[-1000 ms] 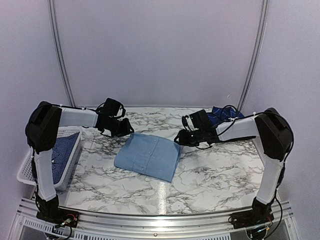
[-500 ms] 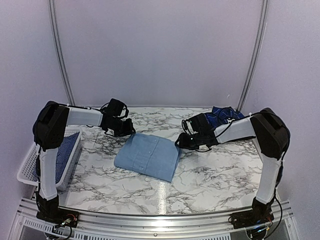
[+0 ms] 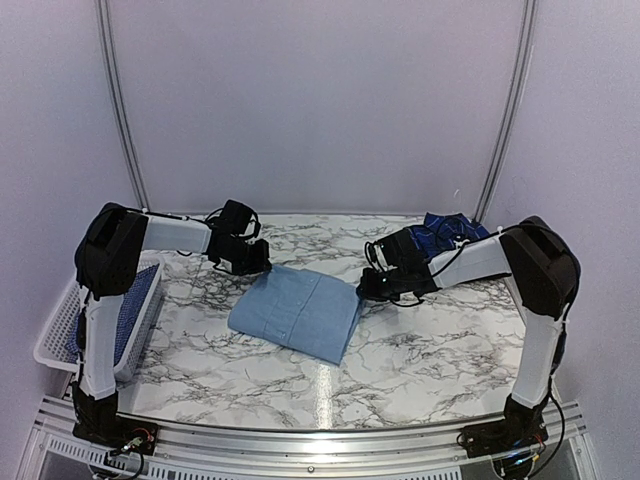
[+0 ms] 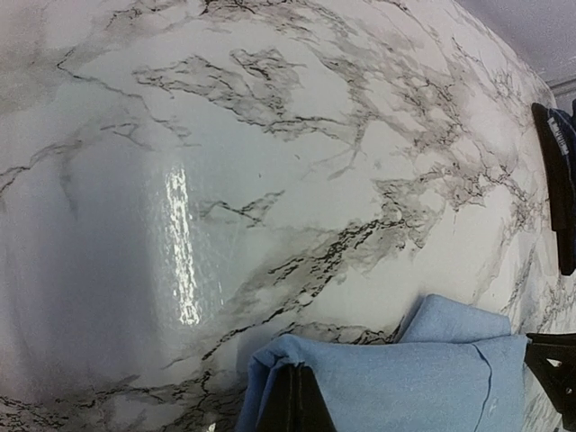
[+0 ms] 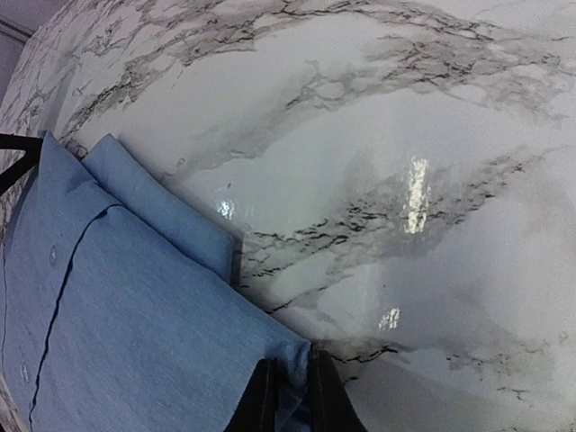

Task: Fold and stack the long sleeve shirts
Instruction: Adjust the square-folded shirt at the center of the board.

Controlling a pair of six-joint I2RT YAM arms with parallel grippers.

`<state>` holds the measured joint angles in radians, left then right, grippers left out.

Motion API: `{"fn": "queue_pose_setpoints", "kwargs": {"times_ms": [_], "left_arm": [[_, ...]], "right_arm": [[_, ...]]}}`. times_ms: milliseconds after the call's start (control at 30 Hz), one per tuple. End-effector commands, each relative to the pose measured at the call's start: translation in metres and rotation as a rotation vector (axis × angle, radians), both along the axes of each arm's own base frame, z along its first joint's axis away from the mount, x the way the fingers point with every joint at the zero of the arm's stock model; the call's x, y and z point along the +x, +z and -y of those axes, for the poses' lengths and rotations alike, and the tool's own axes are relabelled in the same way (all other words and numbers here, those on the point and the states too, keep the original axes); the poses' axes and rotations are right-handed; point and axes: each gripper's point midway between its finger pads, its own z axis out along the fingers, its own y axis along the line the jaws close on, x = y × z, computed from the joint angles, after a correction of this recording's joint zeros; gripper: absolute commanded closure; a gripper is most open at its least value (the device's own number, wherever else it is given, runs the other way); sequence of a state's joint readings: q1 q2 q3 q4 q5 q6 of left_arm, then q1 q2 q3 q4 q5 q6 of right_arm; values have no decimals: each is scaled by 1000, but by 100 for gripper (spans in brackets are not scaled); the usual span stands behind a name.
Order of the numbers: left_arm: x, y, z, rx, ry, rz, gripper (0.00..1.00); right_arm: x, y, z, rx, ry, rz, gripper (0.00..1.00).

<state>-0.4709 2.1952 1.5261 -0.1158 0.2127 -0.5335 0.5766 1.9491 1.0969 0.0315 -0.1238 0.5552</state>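
Observation:
The plain light blue shirt (image 3: 297,312) lies folded in the middle of the marble table. My left gripper (image 3: 258,262) is at its far left corner, fingers (image 4: 292,403) shut with the cloth (image 4: 423,378) bunched over their tips. My right gripper (image 3: 365,287) is at the far right corner, its fingers (image 5: 263,400) pinching the shirt's edge (image 5: 135,315) between them. The dark navy plaid shirt (image 3: 445,230) lies crumpled at the back right. The blue-and-white check shirt (image 3: 125,305) lies in the basket on the left.
A white plastic basket (image 3: 50,345) stands at the table's left edge. The navy shirt also shows at the right edge of the left wrist view (image 4: 560,171). A metal rail (image 3: 320,440) runs along the near edge.
Both grippers have moved in and down onto the far corners of the light blue shirt. The shirt itself has hardly shifted.

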Motion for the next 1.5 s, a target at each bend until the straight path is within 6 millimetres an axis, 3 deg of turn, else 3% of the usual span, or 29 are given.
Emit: {"fn": "queue_pose_setpoints", "kwargs": {"times_ms": [0, 367, 567, 733, 900, 1000, 1100, 1200, 1333, 1467], "left_arm": [[1, 6, 0, -5, -5, -4, 100], [-4, 28, 10, -21, -25, 34, 100], [-6, 35, 20, -27, -39, 49, 100], [-4, 31, 30, -33, -59, 46, 100], [1, 41, 29, -21, -55, 75, 85], [3, 56, 23, -8, -53, 103, 68], [-2, 64, 20, -10, -65, 105, 61], [-15, 65, 17, -16, -83, 87, 61], [-38, 53, 5, 6, -89, 45, 65], [-57, 36, -15, 45, -59, -10, 75]], "right_arm": [[8, 34, -13, 6, 11, 77, 100], [-27, 69, -3, -73, -26, 112, 100], [-42, 57, 16, -114, -65, 75, 100], [-46, 28, 33, -182, -110, 36, 100], [-55, -1, 48, -211, -145, -24, 100], [-59, -9, 56, -217, -163, -42, 100], [-60, -12, 61, -217, -173, -50, 100], [-59, -3, 60, -218, -167, -40, 98], [-57, 31, 54, -241, -151, 24, 80], [-68, 58, 30, -279, -92, 69, 66]]}}
